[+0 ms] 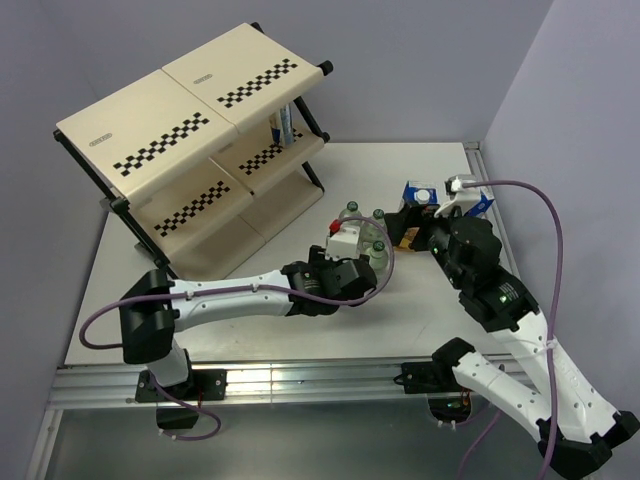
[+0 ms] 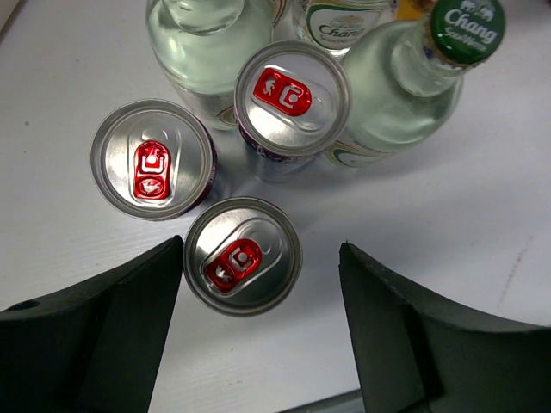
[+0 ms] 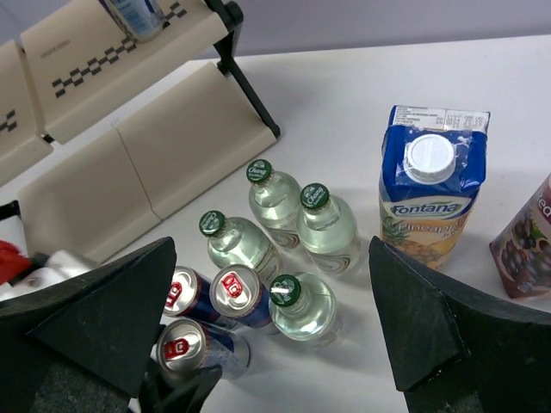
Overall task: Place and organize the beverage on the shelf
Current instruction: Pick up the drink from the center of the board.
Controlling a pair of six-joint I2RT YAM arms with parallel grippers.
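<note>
Three red-tabbed cans stand together on the white table beside several clear green-capped bottles (image 3: 327, 219). My left gripper (image 2: 261, 249) is open around the nearest can (image 2: 243, 255): the can sits against the left finger (image 2: 129, 301), with a wide gap to the right finger (image 2: 405, 318). The other two cans (image 2: 152, 159) (image 2: 293, 96) stand just beyond it. My right gripper (image 3: 269, 249) hangs open above the bottles, holding nothing. A pineapple carton (image 3: 435, 185) and a grape carton (image 3: 525, 245) stand to the right. The shelf (image 1: 180, 130) is at the far left, with one can (image 1: 283, 125) on its middle tier.
The shelf's lowest cream panel (image 3: 172, 146) and a black frame leg (image 3: 254, 99) lie close behind the bottles. The left arm (image 1: 240, 290) stretches across the table's front toward the drinks. The right arm (image 1: 490, 290) leans in from the right near the cartons.
</note>
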